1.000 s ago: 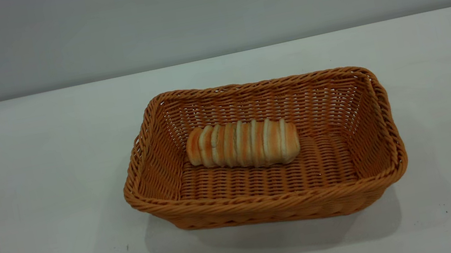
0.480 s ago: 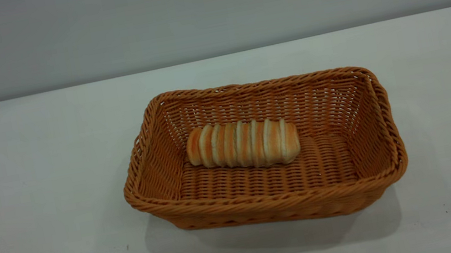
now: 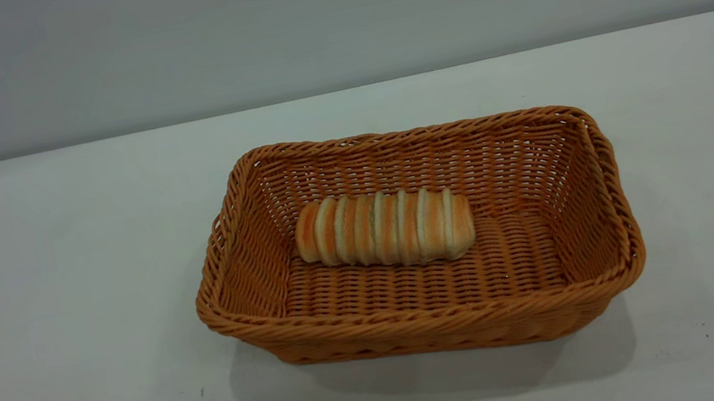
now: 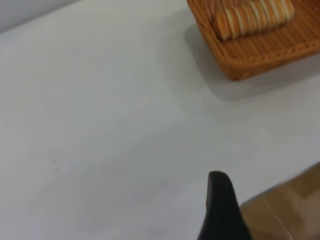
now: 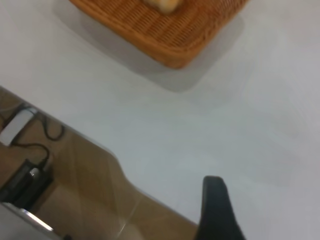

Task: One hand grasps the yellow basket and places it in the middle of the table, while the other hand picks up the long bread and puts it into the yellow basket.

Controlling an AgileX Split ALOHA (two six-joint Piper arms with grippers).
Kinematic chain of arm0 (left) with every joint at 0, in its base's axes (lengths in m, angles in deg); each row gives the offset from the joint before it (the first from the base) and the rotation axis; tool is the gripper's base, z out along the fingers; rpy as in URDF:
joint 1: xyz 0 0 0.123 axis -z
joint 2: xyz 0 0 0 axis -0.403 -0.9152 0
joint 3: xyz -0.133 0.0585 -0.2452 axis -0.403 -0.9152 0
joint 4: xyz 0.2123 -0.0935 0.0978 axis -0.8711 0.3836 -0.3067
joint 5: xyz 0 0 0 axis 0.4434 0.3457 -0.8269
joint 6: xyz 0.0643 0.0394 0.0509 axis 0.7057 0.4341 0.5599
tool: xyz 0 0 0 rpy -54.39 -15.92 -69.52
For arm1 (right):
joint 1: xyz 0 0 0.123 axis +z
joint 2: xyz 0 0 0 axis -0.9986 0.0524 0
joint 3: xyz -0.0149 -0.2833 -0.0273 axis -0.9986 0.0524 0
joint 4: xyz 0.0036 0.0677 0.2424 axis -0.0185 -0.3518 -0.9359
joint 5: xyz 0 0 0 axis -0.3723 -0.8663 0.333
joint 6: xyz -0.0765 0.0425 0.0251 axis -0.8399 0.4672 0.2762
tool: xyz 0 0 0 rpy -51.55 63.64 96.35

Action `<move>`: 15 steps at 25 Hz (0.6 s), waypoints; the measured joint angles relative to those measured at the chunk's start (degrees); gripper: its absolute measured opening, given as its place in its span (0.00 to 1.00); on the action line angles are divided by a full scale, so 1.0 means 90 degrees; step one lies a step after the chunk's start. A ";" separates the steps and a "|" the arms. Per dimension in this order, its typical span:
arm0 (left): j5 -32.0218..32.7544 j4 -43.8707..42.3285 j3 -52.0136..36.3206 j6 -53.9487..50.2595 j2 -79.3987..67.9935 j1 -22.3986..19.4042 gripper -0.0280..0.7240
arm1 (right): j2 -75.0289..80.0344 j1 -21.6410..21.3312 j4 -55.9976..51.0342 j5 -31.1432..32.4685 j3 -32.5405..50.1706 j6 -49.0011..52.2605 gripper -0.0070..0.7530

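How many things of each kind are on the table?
Basket: 1
Bread: 1, lying inside the basket
Total: 2

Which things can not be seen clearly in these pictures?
- Left gripper: left wrist view shows one dark fingertip; the rest is cut off by the picture edge, so open or shut is unknown.
- Right gripper: same in the right wrist view.
- Both arms: outside the exterior view.
- Bread: its underside is hidden against the basket floor.
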 joint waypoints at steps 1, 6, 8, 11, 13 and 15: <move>0.0000 0.0000 -0.0081 -0.0007 0.0000 0.0000 0.76 | -0.0045 0.0000 0.0012 -0.0054 0.0040 0.0008 0.73; 0.0000 0.0000 -0.0270 -0.0006 0.0005 0.0000 0.76 | -0.0127 0.0000 0.0023 -0.0143 0.0073 0.0024 0.73; -0.0006 0.0000 -0.0275 -0.0100 0.0005 0.0000 0.76 | -0.0127 0.0000 0.0030 -0.0149 0.0086 0.0024 0.73; -0.0034 0.0031 -0.0289 -0.0486 0.0005 0.0000 0.76 | -0.0127 0.0000 0.0029 -0.0155 0.0089 0.0024 0.73; -0.0040 0.0031 -0.0353 -0.0705 0.0005 0.0000 0.76 | -0.0127 0.0000 0.0029 -0.0155 0.0089 0.0024 0.73; -0.0094 0.0025 -0.0462 -0.0771 0.0005 0.0000 0.76 | -0.0127 0.0000 0.0029 -0.0155 0.0089 0.0024 0.73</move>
